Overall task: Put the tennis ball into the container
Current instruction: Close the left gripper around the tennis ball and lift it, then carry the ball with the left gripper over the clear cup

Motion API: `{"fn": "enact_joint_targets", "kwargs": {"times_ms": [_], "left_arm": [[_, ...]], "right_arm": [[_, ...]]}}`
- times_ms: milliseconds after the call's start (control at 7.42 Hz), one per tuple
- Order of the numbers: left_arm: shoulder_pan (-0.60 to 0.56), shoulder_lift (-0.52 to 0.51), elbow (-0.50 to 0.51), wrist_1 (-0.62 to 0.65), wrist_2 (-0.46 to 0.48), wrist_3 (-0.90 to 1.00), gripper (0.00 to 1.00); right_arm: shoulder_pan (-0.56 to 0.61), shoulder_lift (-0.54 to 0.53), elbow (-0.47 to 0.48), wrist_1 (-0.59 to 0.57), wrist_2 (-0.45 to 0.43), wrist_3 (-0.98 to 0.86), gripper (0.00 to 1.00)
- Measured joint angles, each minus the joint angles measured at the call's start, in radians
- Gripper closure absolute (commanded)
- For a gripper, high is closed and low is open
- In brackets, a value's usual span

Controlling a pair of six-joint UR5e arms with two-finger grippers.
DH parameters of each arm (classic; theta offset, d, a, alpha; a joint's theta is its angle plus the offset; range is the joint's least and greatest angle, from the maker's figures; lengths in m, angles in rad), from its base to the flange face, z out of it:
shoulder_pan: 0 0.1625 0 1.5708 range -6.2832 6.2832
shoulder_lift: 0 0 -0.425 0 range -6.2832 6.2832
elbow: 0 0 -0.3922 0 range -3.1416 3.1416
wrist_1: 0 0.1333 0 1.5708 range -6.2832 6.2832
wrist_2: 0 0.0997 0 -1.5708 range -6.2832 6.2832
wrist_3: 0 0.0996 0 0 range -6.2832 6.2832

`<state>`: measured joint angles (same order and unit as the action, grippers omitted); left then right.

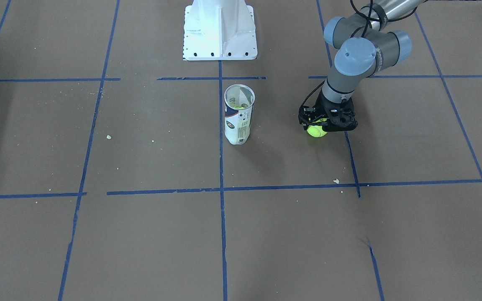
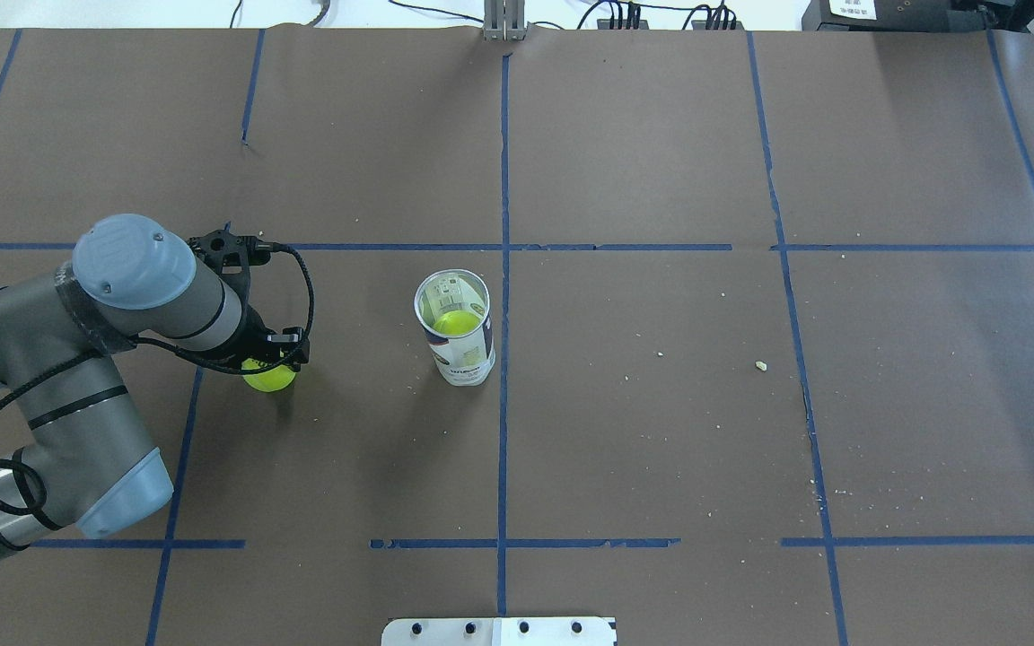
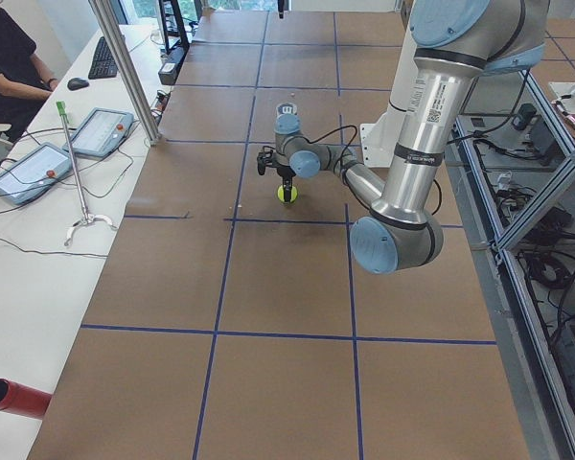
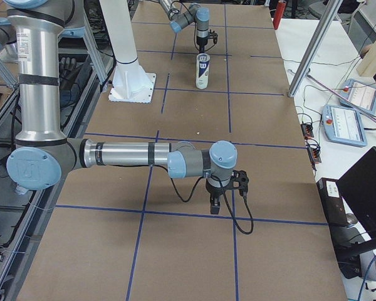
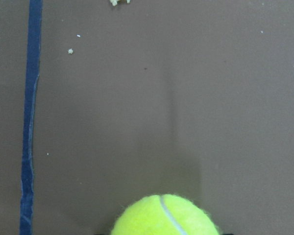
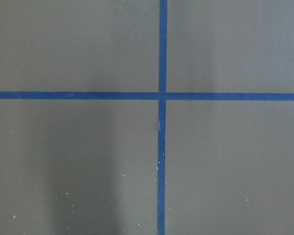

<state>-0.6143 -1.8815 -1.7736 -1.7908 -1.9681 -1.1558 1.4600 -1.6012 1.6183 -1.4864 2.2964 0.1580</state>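
Observation:
The tennis ball [image 1: 316, 131] is a bright yellow-green ball resting on the brown table. My left gripper [image 1: 324, 125] is closing on it from above. From overhead, the ball [image 2: 268, 377] peeks out under the gripper [image 2: 273, 361]. The left wrist view shows the ball [image 5: 164, 215] at the bottom edge. The container [image 1: 238, 119] stands upright and open-topped near the table's middle, apart from the ball. Another yellow ball [image 2: 456, 323] lies inside the can [image 2: 454, 345]. My right gripper [image 4: 218, 202] hangs over the table far from both; it is open.
The white pedestal base [image 1: 220, 31] stands behind the can on the robot's side. Blue tape lines [image 2: 503, 269] grid the brown table cover. Small crumbs [image 1: 336, 181] lie scattered. Tablets and cables sit on the operators' bench [image 3: 38, 172].

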Motion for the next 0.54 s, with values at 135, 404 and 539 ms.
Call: {"fn": "enact_joint_targets", "kwargs": {"times_ms": [135,404,539], "left_arm": [[-0.006,0.001,-0.027,0.007,0.000,0.001,1.00],[-0.083,-0.008,-0.136,0.113,-0.005,0.041,1.00],[-0.146,-0.041,-0.204,0.243,-0.007,0.096,1.00]], "right_arm": [[0.000,0.000,0.000,0.000,0.000,0.000,0.00],[0.000,0.000,0.000,0.000,0.000,0.000,0.00],[0.000,0.000,0.000,0.000,0.000,0.000,0.00]]}}
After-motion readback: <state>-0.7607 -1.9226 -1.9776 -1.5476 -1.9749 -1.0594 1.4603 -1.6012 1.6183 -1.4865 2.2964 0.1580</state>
